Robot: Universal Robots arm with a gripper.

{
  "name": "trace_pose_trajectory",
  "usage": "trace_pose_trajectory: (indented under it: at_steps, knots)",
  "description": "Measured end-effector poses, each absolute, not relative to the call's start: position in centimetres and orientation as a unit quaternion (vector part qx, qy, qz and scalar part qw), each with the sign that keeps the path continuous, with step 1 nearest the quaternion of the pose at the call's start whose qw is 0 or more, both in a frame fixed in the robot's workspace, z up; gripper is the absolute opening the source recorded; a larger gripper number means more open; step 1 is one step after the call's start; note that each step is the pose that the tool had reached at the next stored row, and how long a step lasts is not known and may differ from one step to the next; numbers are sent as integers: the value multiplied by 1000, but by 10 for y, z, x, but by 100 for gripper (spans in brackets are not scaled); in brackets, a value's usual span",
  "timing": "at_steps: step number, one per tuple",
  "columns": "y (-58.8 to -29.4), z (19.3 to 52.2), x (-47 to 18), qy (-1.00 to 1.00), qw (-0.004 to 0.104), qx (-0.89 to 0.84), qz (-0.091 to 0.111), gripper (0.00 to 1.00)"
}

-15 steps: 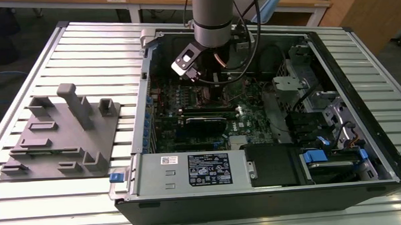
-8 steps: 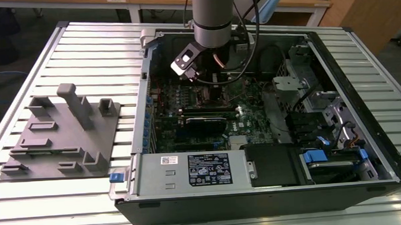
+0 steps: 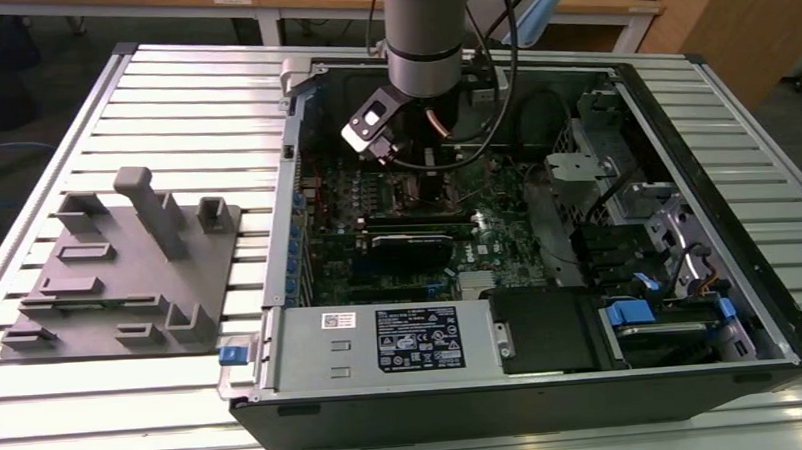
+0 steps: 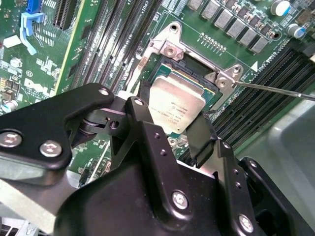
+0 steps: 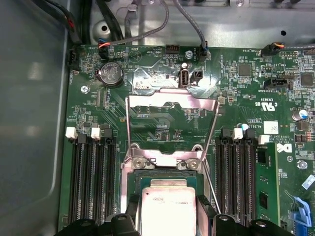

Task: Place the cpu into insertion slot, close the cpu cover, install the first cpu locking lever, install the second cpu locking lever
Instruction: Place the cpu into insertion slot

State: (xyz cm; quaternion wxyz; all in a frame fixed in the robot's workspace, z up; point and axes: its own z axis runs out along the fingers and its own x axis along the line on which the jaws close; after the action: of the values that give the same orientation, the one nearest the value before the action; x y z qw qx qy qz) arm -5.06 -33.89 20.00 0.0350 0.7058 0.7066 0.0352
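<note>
The jaws are drawn in narrow on the cpu, with a finger against each of two opposite edges. The gripper holds it at the insertion slot; I can't tell whether it is seated. The cpu cover stands flipped open beside the slot. All this is inside the open computer case, and a grey fixture tray lies on the exterior view's left.

I see a ribbed metal counter carrying an open computer case. Just beside the case, toward the exterior view's left, a grey moulded fixture plate with upright posts lies flat on the counter.
</note>
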Motion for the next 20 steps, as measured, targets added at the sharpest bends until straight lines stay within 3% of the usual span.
trace_pose_trajectory:
  at_steps: [20]
  knots:
    - [-335,195,-52,706,37,706,33,54]
